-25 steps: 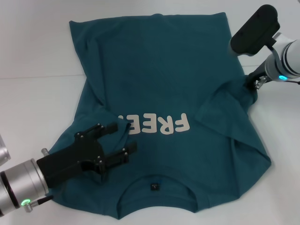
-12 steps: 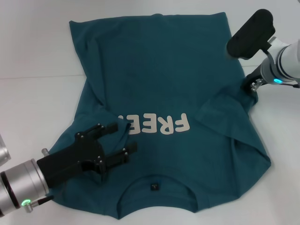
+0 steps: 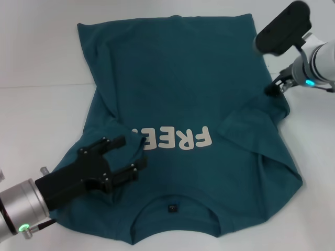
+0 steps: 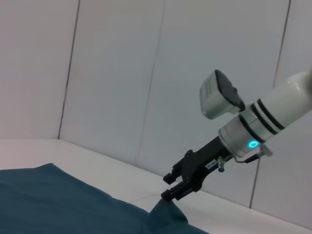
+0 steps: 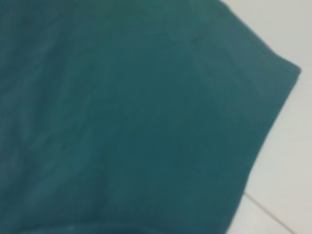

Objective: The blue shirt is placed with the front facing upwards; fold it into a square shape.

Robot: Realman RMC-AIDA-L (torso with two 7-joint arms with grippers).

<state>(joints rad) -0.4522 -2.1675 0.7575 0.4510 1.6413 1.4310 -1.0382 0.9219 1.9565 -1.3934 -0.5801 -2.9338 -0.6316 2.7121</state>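
Our right gripper (image 3: 272, 88) is letting go of the edge of the blue shirt (image 3: 178, 78) at its right side, fingers opening at a little peak of cloth. Our left gripper (image 3: 128, 155) hovers over the shirt's near left part beside the lettering, fingers spread with nothing between them, which looks like it's lining up for its own grab. The shirt lies face up on the white table (image 3: 36, 63), collar toward us, with the right sleeve area already rumpled. So that's 2 grippers and 1 shirt.
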